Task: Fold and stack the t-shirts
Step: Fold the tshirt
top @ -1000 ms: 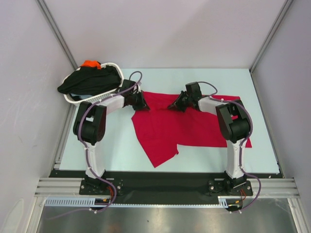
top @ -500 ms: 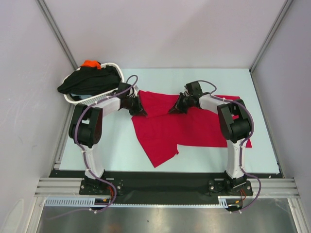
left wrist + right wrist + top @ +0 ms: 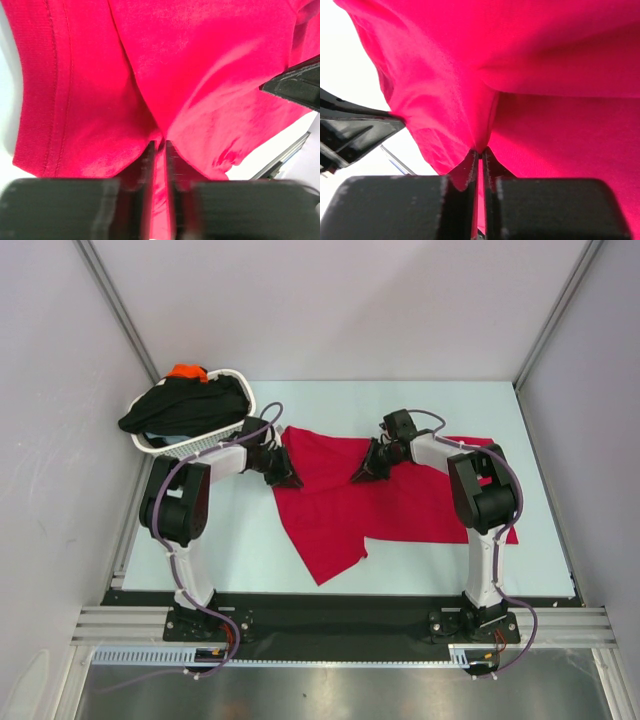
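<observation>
3 t-shirts [image 3: 345, 505], 1 basket [image 3: 243, 390], 2 arms [image 3: 180, 505]

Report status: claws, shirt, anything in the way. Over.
Left claw shut on red shirt. Right claw shut on same shirt. Shirt spread on table, unfolded. Basket close beside left arm.

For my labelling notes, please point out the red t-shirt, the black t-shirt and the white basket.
red t-shirt [image 3: 400, 505]: top view, flat middle.
black t-shirt [image 3: 185, 405]: top view, middle of heap.
white basket [image 3: 165, 447]: top view, near wall.
</observation>
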`<move>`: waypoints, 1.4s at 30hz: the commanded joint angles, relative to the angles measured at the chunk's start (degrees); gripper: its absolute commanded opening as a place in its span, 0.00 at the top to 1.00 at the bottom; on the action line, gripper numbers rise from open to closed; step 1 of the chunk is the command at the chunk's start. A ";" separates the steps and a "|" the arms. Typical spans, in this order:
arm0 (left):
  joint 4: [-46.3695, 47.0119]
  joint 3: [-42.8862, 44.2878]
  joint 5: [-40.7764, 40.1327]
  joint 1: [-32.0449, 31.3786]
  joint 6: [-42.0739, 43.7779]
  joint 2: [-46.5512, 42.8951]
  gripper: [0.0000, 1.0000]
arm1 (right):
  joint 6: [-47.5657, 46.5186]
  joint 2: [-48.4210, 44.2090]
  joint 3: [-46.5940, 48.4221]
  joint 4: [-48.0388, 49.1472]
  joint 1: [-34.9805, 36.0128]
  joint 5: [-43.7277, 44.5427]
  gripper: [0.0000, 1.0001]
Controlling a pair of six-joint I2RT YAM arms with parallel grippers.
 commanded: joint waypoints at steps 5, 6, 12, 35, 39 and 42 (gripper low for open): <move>-1.72 -1.12 -5.03 0.57 4.12 -8.09 0.43 | -6.75 -1.66 3.47 -8.34 -2.53 1.40 0.74; -2.16 -1.12 -6.61 0.57 4.92 -10.63 0.39 | -7.81 -2.36 3.64 -10.10 -3.32 1.67 0.71; -2.61 6.87 -14.18 0.57 9.23 -9.27 0.31 | -13.78 -12.11 3.47 -13.10 -10.26 6.31 0.49; 1.19 38.16 -26.76 0.48 14.86 20.28 0.19 | -26.54 3.16 24.81 -17.41 -41.82 15.30 0.20; 0.12 39.57 -24.83 0.92 14.33 22.65 0.23 | -28.90 8.00 29.99 -19.25 -42.18 14.24 0.23; 1.00 39.23 -22.89 1.36 13.37 23.36 0.29 | -29.70 10.46 32.29 -19.34 -42.35 15.03 0.25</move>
